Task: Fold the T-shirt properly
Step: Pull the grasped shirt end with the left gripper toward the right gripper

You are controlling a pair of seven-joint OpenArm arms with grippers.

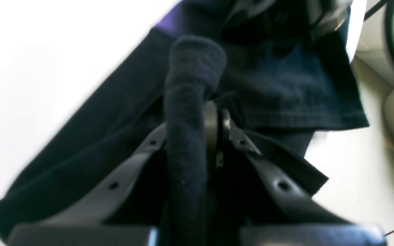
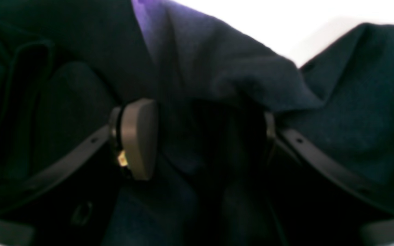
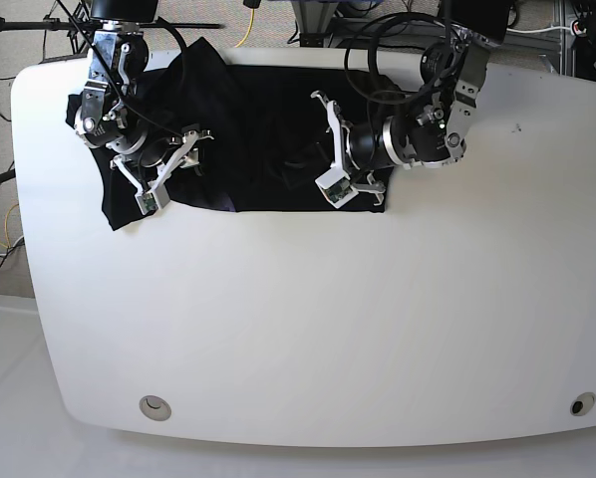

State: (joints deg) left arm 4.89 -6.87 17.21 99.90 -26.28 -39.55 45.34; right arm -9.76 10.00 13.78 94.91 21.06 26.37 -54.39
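Both pincers at the black T-shirt on the white bench

The left pincer (image 1: 217,119) is clamped on a rolled fold of the T-shirt (image 3: 258,129), its pads nearly meeting around the cloth; the right pincer (image 2: 197,136) stands wide apart with dark fabric bunched between its pads, and a firm grip there cannot be told. The T-shirt lies spread along the far edge of the bench (image 3: 328,329), mostly black, a purple patch showing near the fabric's edge in the wrist views.
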